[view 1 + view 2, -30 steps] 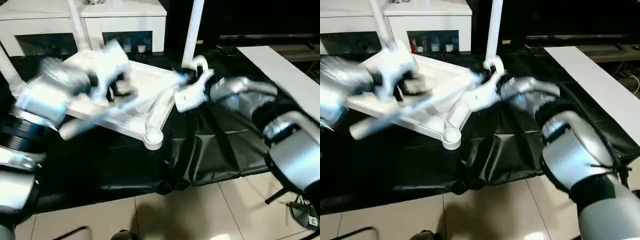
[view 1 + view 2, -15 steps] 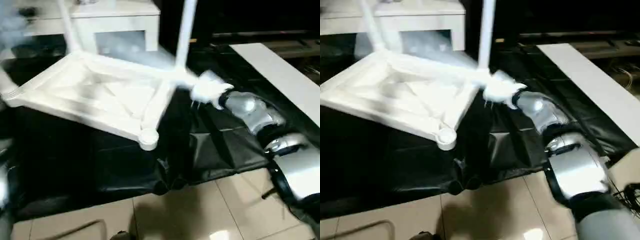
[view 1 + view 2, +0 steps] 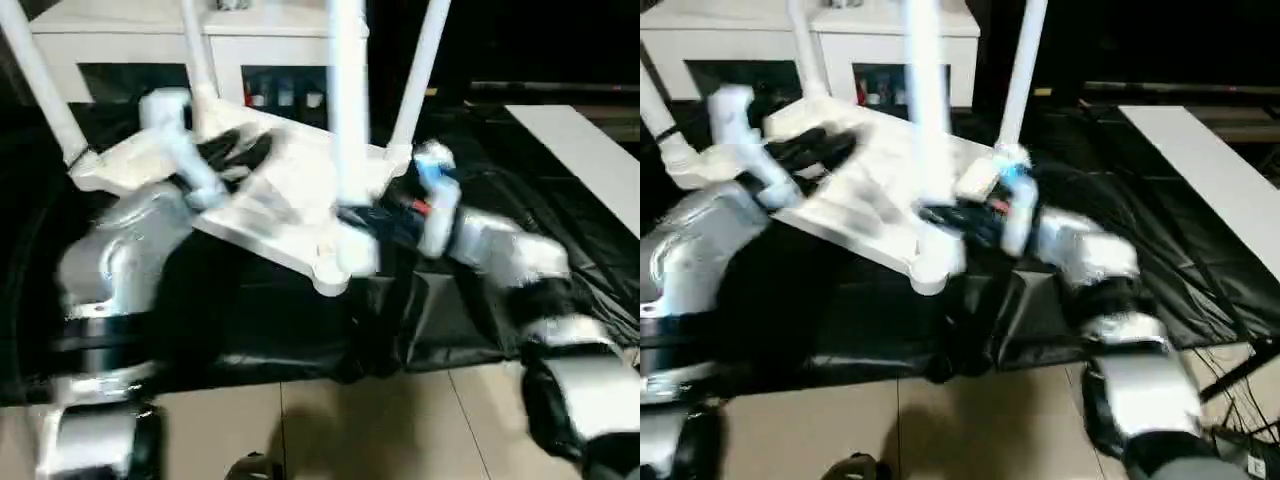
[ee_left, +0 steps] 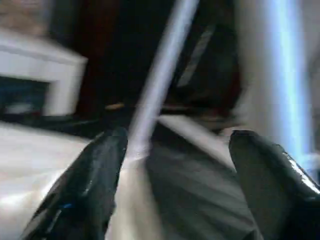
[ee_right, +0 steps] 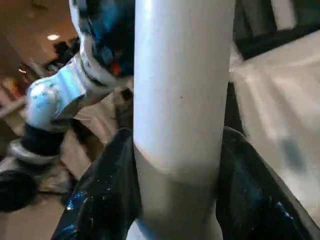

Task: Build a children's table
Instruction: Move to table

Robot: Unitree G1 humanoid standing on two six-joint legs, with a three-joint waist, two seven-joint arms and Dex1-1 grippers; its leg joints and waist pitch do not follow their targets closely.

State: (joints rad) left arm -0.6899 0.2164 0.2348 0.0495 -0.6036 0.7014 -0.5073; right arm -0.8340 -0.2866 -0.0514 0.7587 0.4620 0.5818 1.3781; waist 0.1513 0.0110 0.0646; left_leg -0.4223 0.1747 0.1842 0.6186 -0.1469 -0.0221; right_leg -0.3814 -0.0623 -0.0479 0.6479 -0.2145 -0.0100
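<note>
White plastic tabletop (image 3: 280,190) lying upside down and tilted on black sheeting, ribbed underside facing up. Three white tube legs rise from the corner sockets: far left (image 3: 40,85), rear (image 3: 198,55), right (image 3: 420,70); the fourth (blurred) (image 3: 347,100) is held in the right gripper.

White cabinet (image 3: 150,45), black sheet (image 3: 460,330)

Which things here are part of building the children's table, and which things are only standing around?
Part of the job:
- tabletop, lying underside up
- three white legs standing up from its corners
- right gripper, shut on the fourth leg
- left gripper, jaws open above the tabletop

Only standing around:
- white cabinet
- black sheet
- white board
</note>
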